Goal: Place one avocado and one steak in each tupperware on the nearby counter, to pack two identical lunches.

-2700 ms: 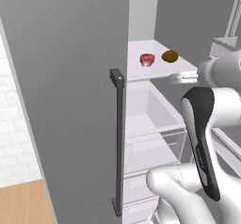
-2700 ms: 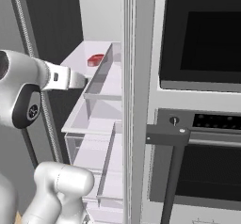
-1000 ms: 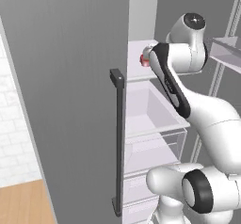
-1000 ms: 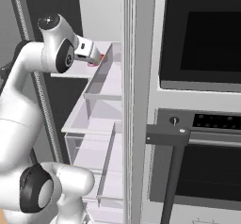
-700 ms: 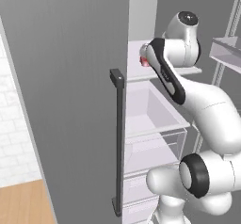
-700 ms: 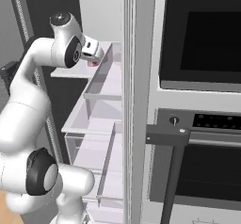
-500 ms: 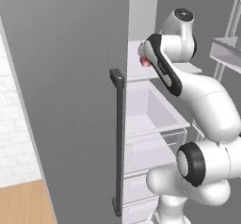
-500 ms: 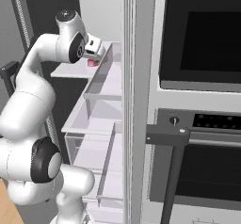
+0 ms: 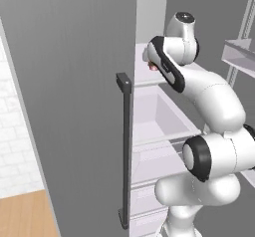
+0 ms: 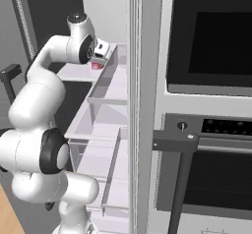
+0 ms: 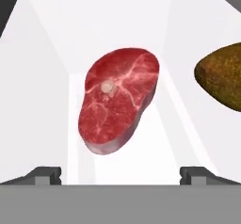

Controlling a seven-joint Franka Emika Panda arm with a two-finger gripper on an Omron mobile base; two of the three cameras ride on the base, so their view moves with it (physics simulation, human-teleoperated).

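Note:
A red marbled steak [image 11: 117,98] lies flat on the white fridge shelf [image 11: 42,105], straight ahead of my gripper [image 11: 120,173]. The gripper is open, its two fingertips [image 11: 44,173] wide apart on either side below the steak, with nothing between them. A brown avocado [image 11: 221,79] sits on the same shelf to the steak's right, cut off by the frame edge. In the right base view the gripper [image 10: 99,59] hangs just above the steak [image 10: 97,66]. The left base view has the arm covering most of the steak [image 9: 151,66]. The tupperware and the counter are out of view.
The open grey fridge door [image 9: 74,106] with its dark bar handle [image 9: 124,151] stands left of the arm. Clear drawers [image 9: 159,116] sit below the shelf. Door bins [image 10: 106,88] and the door edge [image 10: 140,105] lie right of the arm, with a black wall oven [image 10: 211,41] beyond.
The arm has reached further into the fridge, bringing the hand down over the steak. The gripper stays open, and the steak and avocado have not moved.

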